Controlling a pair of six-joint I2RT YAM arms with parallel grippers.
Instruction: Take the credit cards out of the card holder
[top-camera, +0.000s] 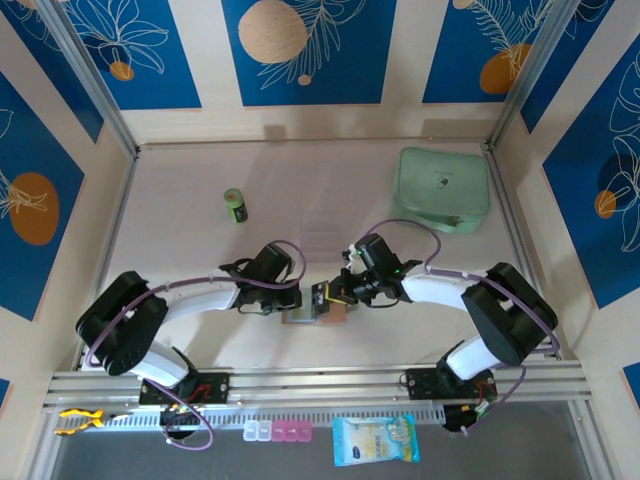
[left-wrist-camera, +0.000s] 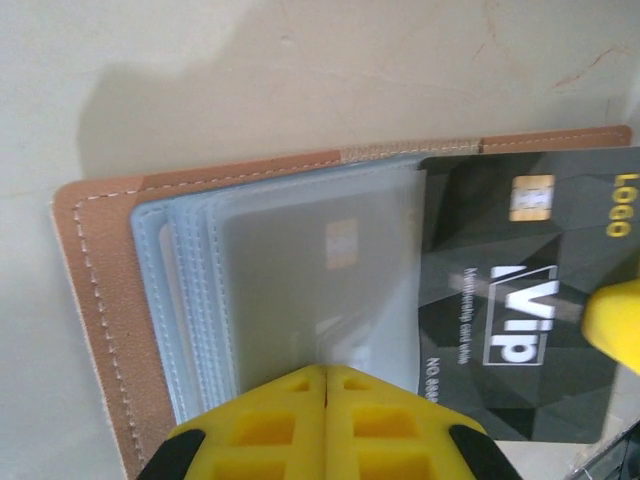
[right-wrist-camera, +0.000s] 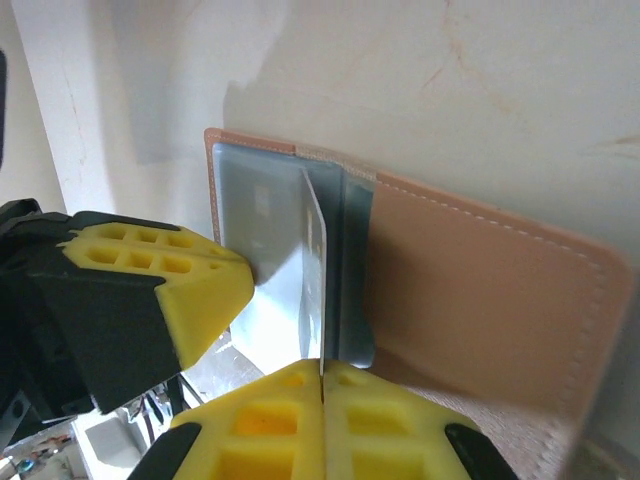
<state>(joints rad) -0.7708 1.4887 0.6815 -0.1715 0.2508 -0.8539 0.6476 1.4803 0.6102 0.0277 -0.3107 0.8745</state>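
Note:
The card holder (top-camera: 300, 316) lies open on the table between both grippers, tan leather (left-wrist-camera: 100, 300) with grey-blue clear pockets (left-wrist-camera: 290, 270). A black credit card (left-wrist-camera: 520, 300) printed "VIP" sticks almost fully out of a pocket, toward the right. My left gripper (left-wrist-camera: 325, 370) is shut, pressing down on a clear pocket. My right gripper (right-wrist-camera: 322, 368) is shut on the card (right-wrist-camera: 315, 270), seen edge-on, with the tan cover (right-wrist-camera: 470, 290) beside it. From above, the left gripper (top-camera: 295, 298) and right gripper (top-camera: 330, 295) almost touch.
A mint-green case (top-camera: 445, 190) lies at the back right. A small green bottle (top-camera: 235, 205) stands at the back left. A blue packet (top-camera: 375, 440) and pink boxes (top-camera: 278, 431) lie in front of the rail.

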